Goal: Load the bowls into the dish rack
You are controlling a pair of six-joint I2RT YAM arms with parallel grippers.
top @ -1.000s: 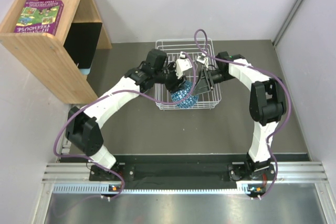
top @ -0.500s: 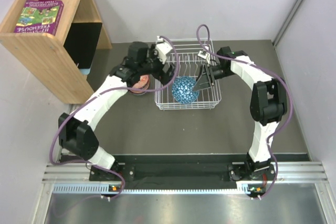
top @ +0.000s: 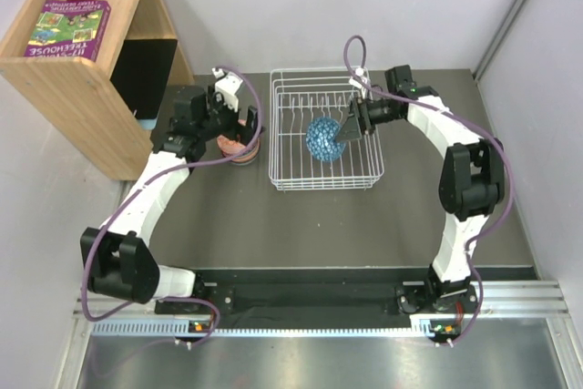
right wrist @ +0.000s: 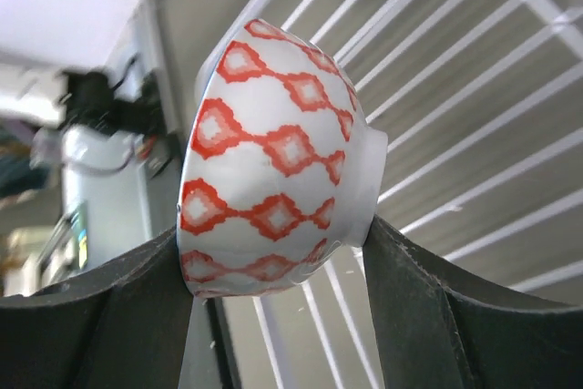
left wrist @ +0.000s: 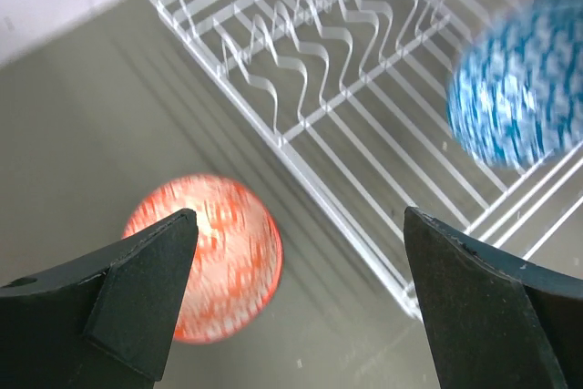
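The left pincer (left wrist: 299, 234) hangs spread wide above the dark desk (top: 364, 225). Below it a blurred orange-red ceramic bowl (left wrist: 219, 257) sits just outside the left rim of the white wire dish rack (top: 319, 186). Over the rack, the bowl in the right pincer shows its blue-and-white patterned inside. Only the right wrist camera shows the red-and-white patterned outside of this bowl (right wrist: 273, 152). It is tipped on edge over the rack wires, mouth leftward and foot ring rightward. From overhead its blue inside shows.

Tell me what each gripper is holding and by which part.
Right fingers pinch a patterned bowl on its side over the dish rack, one at the rim, one against the foot. Left fingers stand open, holding nothing.
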